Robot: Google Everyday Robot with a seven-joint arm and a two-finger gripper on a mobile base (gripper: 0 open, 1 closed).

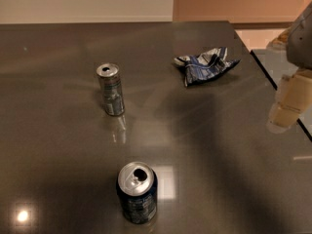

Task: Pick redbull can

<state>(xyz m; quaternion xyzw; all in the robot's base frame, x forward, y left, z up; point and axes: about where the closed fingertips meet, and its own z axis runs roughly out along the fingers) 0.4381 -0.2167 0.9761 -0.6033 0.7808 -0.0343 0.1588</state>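
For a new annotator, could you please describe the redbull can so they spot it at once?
On the grey table, look left of centre, far from the gripper at the right edge. The redbull can stands upright, left of the crumpled wrapper. It is slim and silver-grey, unlike the wider dark blue can in front.

Two cans (110, 89) (138, 193), one wrapper (204, 65), one gripper (287, 106) (right)

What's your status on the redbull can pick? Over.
Gripper at right edge, far from cans. Redbull can upright, left of centre, untouched. Wrapper just behind the path; blue can well in front.
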